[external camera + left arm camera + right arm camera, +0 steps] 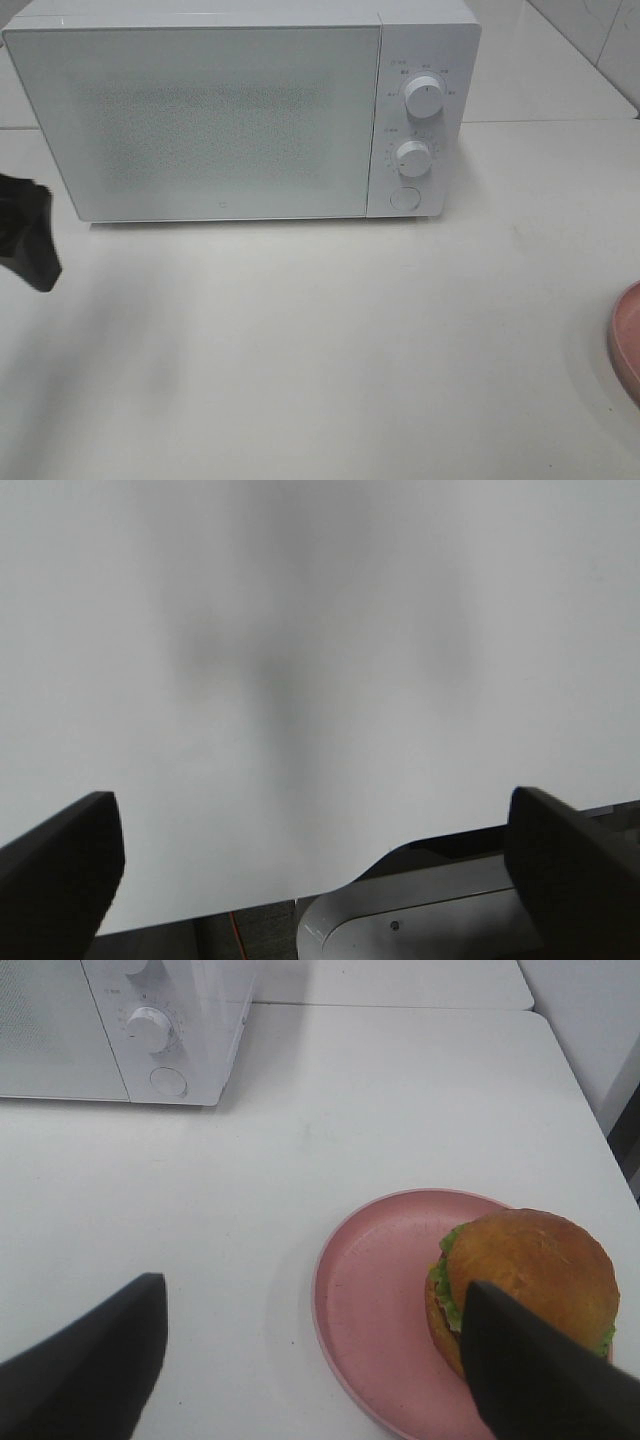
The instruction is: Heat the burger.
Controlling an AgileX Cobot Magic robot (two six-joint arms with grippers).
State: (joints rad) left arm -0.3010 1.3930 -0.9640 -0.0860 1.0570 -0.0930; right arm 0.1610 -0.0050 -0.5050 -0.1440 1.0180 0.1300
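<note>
The burger (pixel 530 1260), with a golden-brown bun and green lettuce, lies on the right side of a pink plate (pixel 380 1290) in the right wrist view. My right gripper (pixel 320 1360) hovers open just short of the plate, and one dark finger (pixel 540 1380) covers the burger's near edge. The burger is outside the high view, where only the plate's rim (pixel 628 340) shows at the right edge. The white microwave (pixel 240 110) stands at the back with its door closed. My left gripper (pixel 315 880) is open over bare table, and shows as a dark shape (pixel 28 240) at the left edge.
Two white knobs (pixel 424 98) and a round button (pixel 404 196) sit on the microwave's right panel. The white table (pixel 320 350) stretches in front of it. In the left wrist view the table's near edge and a grey base (pixel 420 920) are visible.
</note>
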